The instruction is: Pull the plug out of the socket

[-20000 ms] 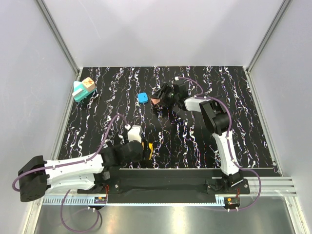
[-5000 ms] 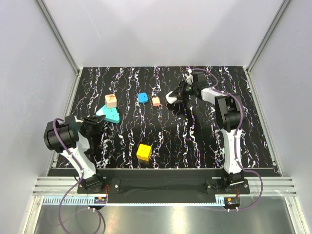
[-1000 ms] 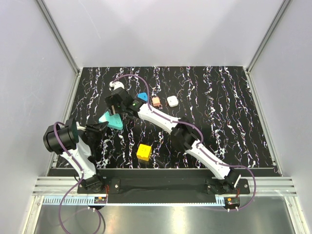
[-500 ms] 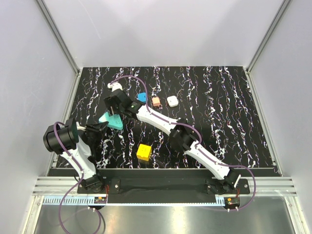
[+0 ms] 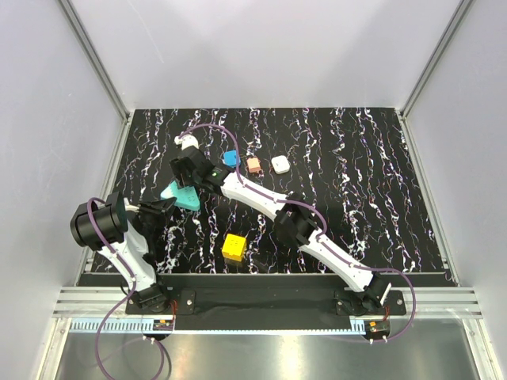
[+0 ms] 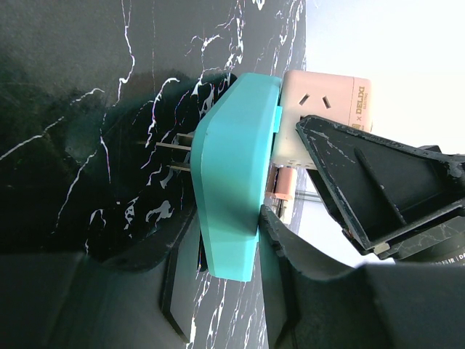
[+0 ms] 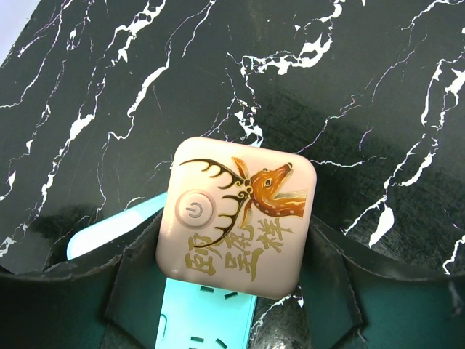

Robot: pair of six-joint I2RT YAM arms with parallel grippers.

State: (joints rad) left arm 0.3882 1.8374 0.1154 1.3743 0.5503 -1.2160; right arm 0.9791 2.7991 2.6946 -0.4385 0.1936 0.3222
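The teal socket [image 5: 187, 197] lies at the left of the table. In the left wrist view it [image 6: 229, 174] stands on edge between my left gripper's [image 6: 225, 243] jaws, which are shut on it. The tan plug [image 7: 240, 214], with a reddish deer mark and a power button, sits plugged on the socket [image 7: 203, 323]. My right gripper [image 7: 236, 236] has a finger against each side of the plug. In the top view the right gripper [image 5: 184, 169] hides the plug. The plug [image 6: 323, 109] also shows in the left wrist view, with a right finger [image 6: 378, 193] beside it.
A yellow cube [image 5: 234, 246] lies near the front. A small blue block [image 5: 230, 157], a salmon block [image 5: 253, 165] and a white rounded block [image 5: 280, 164] lie in a row behind the right forearm. The right arm stretches diagonally across the table.
Five seconds ago the right arm was at the back right; it has reached across to the plug. Over the last second its gripper settled slightly nearer. The left gripper stays on the socket.
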